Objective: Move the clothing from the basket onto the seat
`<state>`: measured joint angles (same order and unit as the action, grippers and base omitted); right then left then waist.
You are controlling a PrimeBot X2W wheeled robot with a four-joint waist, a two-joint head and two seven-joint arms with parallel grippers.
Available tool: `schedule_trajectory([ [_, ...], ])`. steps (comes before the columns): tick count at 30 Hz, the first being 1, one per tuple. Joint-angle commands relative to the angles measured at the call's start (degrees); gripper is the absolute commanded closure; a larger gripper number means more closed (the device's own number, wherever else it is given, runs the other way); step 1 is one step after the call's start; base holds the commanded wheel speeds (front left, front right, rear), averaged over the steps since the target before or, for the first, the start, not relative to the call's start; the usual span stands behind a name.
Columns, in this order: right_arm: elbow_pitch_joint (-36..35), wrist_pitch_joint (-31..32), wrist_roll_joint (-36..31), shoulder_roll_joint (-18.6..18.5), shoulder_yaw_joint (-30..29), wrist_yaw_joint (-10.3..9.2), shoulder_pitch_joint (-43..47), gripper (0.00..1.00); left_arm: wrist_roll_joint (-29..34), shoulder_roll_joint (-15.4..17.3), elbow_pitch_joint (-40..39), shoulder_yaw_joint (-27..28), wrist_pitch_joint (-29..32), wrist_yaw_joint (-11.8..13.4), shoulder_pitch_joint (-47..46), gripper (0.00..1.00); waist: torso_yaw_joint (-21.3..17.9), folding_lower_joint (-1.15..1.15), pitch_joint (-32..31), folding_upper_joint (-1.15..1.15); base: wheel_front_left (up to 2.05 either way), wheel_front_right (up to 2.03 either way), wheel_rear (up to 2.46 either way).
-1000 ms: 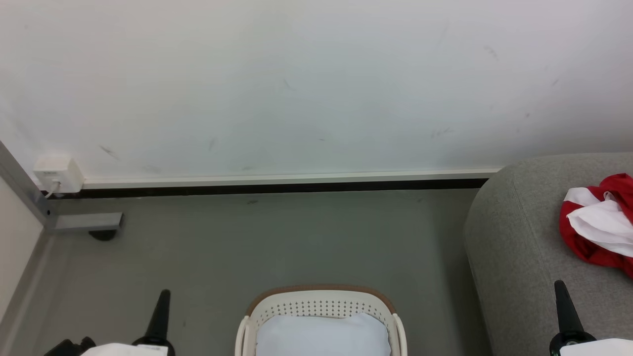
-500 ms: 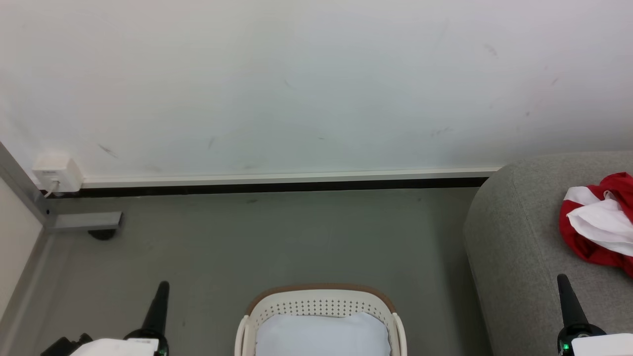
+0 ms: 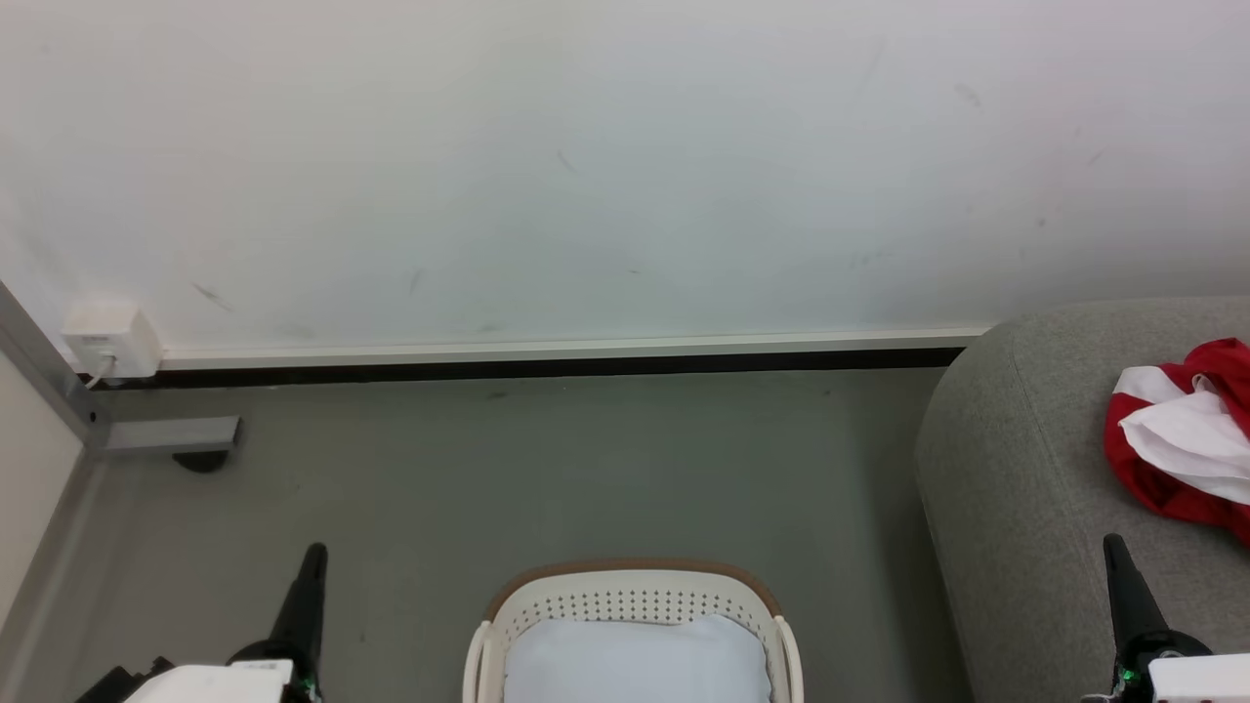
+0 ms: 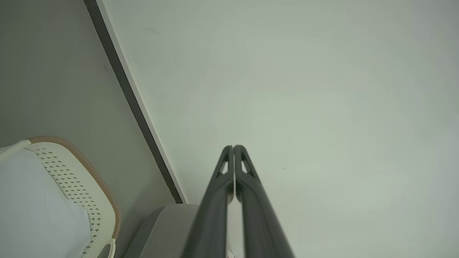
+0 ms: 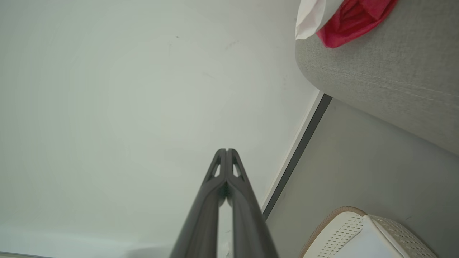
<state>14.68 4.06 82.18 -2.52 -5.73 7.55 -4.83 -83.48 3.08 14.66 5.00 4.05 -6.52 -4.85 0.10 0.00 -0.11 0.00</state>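
- Left claw [image 4: 233, 147] is closed right up, fingertips pressed together with nothing between them. It sits low on the left above the grey floor [image 3: 547, 469], pointing toward the white wall [image 3: 625, 166].
- Right claw [image 5: 226, 150], same story: fingers touching tip to tip, holding nothing, low on the right against the front of the seat [image 3: 1025, 469].
- The clothing [image 3: 1177, 439], a crumpled red-and-white bundle, lies on the seat at the far right, apart from both claws.
- The basket [image 3: 635, 569] stands on the floor between the two claws, near the seat, with a plain pale sheet [image 3: 635, 659] lying inside it.
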Motion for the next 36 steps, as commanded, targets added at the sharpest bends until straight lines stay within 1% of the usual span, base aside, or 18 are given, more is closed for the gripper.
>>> schedule_trajectory([
  [1, -0.5, 0.5, 1.5, -0.5, -0.3, -0.1, -1.1, 1.0, -1.4, 0.1, -0.4, 0.4, 0.6, -0.3, -0.9, 1.0, 0.0, 0.0, 0.0, 0.0, 0.0, 0.0, 0.0],
  [22, -0.8, 2.7, 10.5, -0.6, -1.0, -0.12, -1.8, 1.0, -9.4, -0.2, -0.7, 1.8, 2.7, -1.2, -1.7, 1.0, -0.1, 0.0, 0.3, 0.0, 0.0, 0.0, 0.0],
  [36, -0.8, 2.7, 10.3, -0.6, -1.0, -0.12, -1.7, 1.0, -9.3, -0.2, -0.7, 1.7, 2.7, -1.2, -1.7, 1.0, -0.1, 0.0, 0.3, 0.0, 0.0, 0.0, 0.0],
])
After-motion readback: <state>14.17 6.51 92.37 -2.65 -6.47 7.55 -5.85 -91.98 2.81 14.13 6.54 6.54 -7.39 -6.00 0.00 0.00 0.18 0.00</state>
